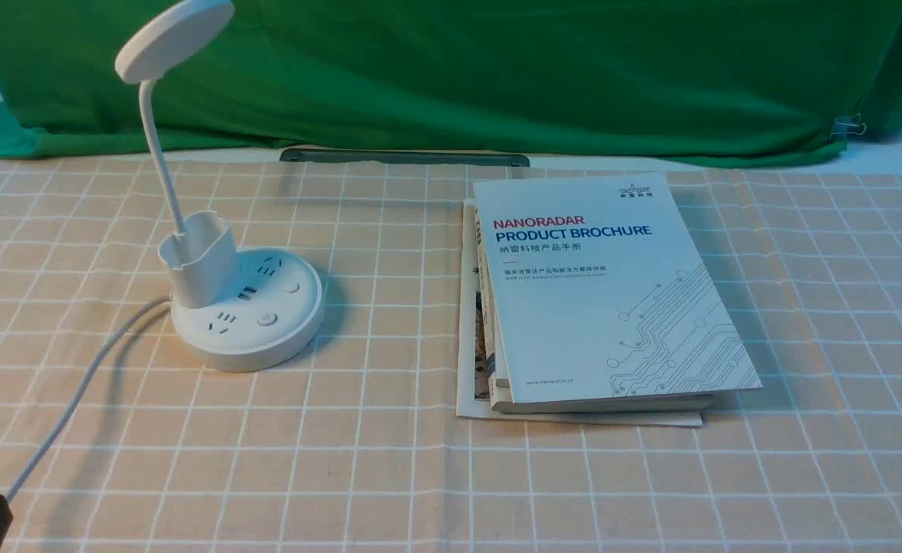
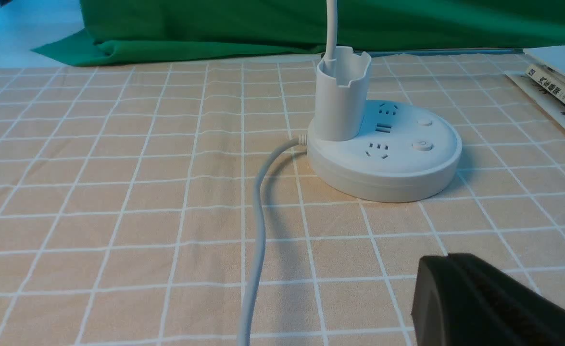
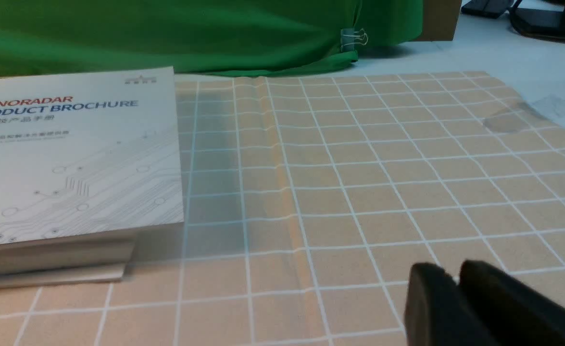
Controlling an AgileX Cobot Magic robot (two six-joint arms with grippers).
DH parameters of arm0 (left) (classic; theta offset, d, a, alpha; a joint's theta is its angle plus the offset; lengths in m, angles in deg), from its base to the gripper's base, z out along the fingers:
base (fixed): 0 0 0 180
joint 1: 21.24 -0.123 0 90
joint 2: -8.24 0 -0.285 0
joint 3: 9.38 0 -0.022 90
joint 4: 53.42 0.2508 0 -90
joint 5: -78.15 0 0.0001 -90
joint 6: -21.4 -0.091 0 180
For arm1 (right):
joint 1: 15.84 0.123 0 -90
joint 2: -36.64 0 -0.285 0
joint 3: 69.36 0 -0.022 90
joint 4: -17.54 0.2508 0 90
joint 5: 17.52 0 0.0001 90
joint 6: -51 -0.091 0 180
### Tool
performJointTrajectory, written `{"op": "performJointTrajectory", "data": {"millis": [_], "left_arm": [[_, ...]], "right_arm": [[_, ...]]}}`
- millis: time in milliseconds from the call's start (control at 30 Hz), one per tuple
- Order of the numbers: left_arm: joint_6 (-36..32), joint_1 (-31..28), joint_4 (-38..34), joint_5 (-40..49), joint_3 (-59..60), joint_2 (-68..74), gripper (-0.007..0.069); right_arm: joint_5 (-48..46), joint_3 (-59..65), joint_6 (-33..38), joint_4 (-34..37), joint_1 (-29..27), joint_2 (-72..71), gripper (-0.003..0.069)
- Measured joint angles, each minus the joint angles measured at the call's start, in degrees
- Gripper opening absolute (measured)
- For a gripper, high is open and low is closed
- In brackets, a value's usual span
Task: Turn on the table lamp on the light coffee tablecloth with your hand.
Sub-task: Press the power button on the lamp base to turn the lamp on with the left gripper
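Apparently shut, empty left gripper (image 2: 448, 257)

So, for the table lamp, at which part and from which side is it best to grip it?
Probably the thin neck of the table lamp, just above the cup holder, with the pincer coming level from the robot's side: the neck is slim and nearly upright there, while the round base is broad and low.

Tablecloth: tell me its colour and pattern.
The tablecloth is light beige-tan with a grid of thin white lines; front view shows it best.
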Motion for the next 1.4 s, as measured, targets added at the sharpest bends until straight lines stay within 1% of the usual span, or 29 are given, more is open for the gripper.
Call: {"op": "performJointTrajectory", "data": {"millis": [433, 933, 1400], "left_arm": [[-0.4, 0.0, 0.0, 0.0, 0.0, 0.0, 0.0001], [-1.7, 0.0, 0.0, 0.0, 0.0, 0.0, 0.0001], [-1.9, 0.0, 0.0, 0.0, 0.0, 0.0, 0.0001]], "right_arm": [[0.0, 0.0, 0.0, 0.0, 0.0, 0.0, 0.0180], [0.0, 0.0, 0.0, 0.0, 0.0, 0.0, 0.0193], [0.0, 0.0, 0.0, 0.0, 0.0, 0.0, 0.0225]]}}
